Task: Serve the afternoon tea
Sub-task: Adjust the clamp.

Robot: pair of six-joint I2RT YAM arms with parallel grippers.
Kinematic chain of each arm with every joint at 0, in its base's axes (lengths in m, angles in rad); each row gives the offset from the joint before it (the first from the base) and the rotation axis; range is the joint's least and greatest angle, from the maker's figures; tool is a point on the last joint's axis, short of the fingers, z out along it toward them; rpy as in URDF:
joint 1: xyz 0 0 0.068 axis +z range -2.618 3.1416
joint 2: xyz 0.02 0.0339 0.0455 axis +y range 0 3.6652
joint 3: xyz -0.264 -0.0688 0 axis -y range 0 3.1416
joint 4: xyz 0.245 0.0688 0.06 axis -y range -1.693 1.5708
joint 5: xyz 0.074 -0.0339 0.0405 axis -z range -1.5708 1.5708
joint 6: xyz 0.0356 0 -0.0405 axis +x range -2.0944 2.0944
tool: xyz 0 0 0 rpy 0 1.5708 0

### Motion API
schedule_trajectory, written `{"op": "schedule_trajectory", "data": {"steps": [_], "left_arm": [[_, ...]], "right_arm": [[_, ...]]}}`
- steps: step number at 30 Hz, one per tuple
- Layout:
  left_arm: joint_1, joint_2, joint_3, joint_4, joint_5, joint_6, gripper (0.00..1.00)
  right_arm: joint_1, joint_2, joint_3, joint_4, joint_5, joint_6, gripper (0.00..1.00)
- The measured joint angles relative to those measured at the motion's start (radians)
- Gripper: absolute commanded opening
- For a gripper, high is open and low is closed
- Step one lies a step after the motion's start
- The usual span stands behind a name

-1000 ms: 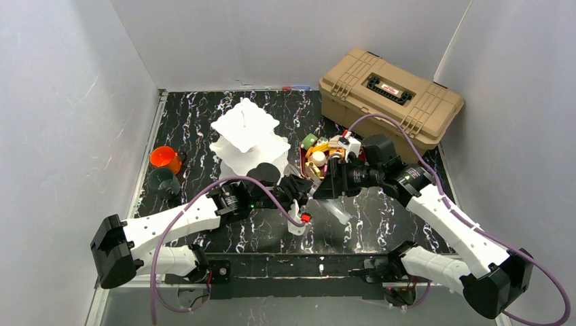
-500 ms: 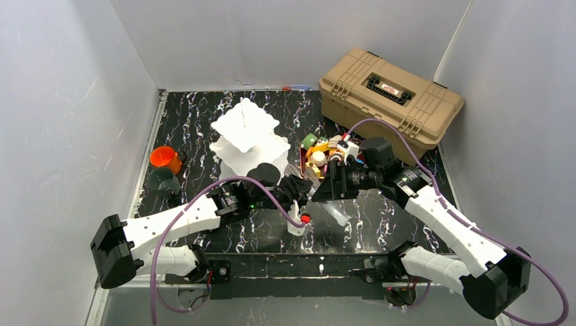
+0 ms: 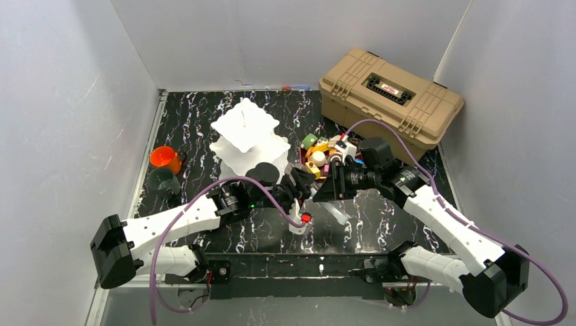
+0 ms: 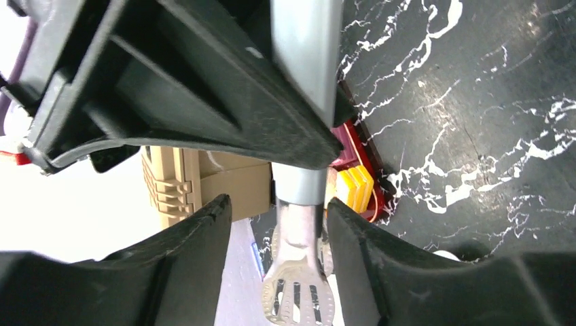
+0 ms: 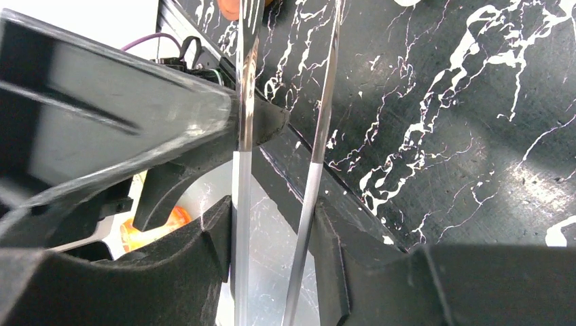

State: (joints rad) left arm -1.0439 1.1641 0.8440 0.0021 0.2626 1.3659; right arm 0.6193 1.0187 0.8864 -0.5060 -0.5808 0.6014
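Observation:
The metal tongs (image 4: 299, 288) hang between my two grippers over the marble table. My right gripper (image 5: 272, 207) is shut on the tongs' two arms (image 5: 239, 176), one against each pad. My left gripper (image 4: 278, 204) stands open around the slotted head, with a gap on its left side. In the top view the left gripper (image 3: 302, 187) and right gripper (image 3: 319, 189) meet in front of the red tray of toy pastries (image 3: 319, 153). The white tiered stand (image 3: 244, 136) is left of it. The orange cup (image 3: 163, 157) and dark cup (image 3: 163, 182) are at far left.
A tan toolbox (image 3: 390, 95) sits shut at the back right, close behind the right arm. A yellow pastry (image 4: 356, 187) lies at the red tray's edge. White walls enclose the table on three sides.
The right gripper has shut onto the tongs' arms. The left gripper has loosened its hold and opened. Both arms have stayed almost in place.

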Motion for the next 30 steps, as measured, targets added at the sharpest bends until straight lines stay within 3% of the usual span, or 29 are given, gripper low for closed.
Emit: {"op": "schedule_trajectory", "data": {"steps": [4, 14, 22, 30], "left_arm": [[0.0, -0.005, 0.0, 0.035, -0.002, 0.0, 0.74], [0.002, -0.076, -0.004, 0.005, -0.032, -0.042, 0.78], [0.033, -0.25, 0.019, -0.215, -0.039, -0.159, 0.83], [0.04, -0.317, 0.05, -0.368, -0.066, -0.263, 0.83]], "right_arm": [[0.003, 0.0, 0.0, -0.012, 0.009, -0.002, 0.44], [0.004, 0.051, 0.045, -0.124, 0.12, -0.099, 0.49], [0.004, 0.138, 0.079, -0.203, 0.225, -0.176, 0.51], [0.004, 0.193, 0.145, -0.241, 0.319, -0.243, 0.54]]}}
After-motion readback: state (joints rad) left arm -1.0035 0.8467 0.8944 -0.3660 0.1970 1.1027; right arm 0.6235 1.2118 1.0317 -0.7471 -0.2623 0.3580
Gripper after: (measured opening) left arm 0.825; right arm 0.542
